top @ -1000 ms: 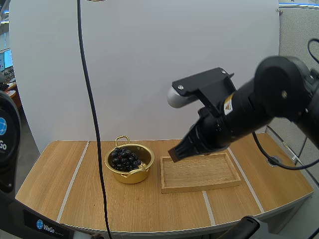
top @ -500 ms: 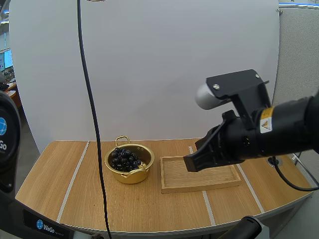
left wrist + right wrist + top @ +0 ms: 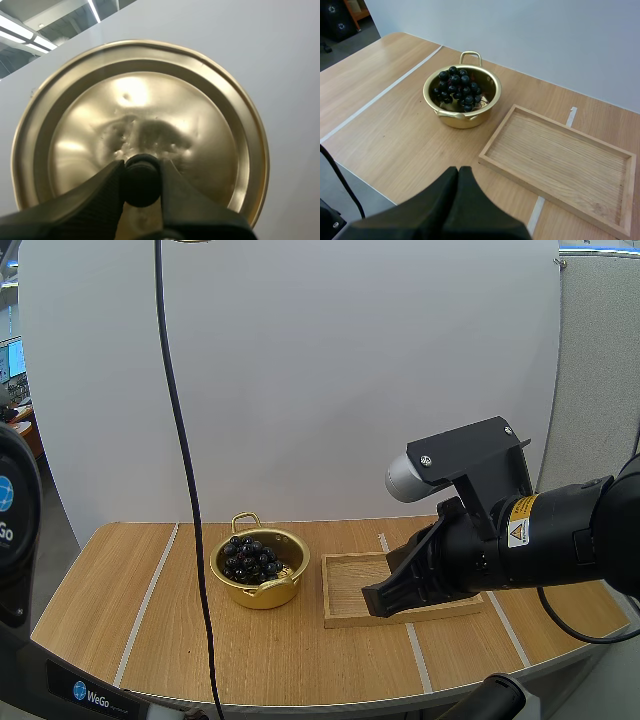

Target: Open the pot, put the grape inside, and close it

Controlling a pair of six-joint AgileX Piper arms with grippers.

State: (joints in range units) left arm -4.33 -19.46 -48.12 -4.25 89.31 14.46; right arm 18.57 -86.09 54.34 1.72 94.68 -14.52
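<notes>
A gold pot (image 3: 259,574) (image 3: 462,99) stands open on the table, left of centre, with a bunch of dark grapes (image 3: 251,558) (image 3: 459,86) inside it. In the left wrist view my left gripper (image 3: 141,181) is shut on the black knob (image 3: 141,179) of the gold lid (image 3: 150,115), which is held up against the white backdrop. My right gripper (image 3: 380,600) (image 3: 458,187) is shut with nothing in it and hangs over the wooden tray (image 3: 348,585), right of the pot.
The wooden tray (image 3: 560,160) lies flat just right of the pot. Bare wood stretches left of the pot and along the table's front edge (image 3: 300,695).
My right arm has moved only a little and still hangs over the tray. The pot and grapes have not moved.
</notes>
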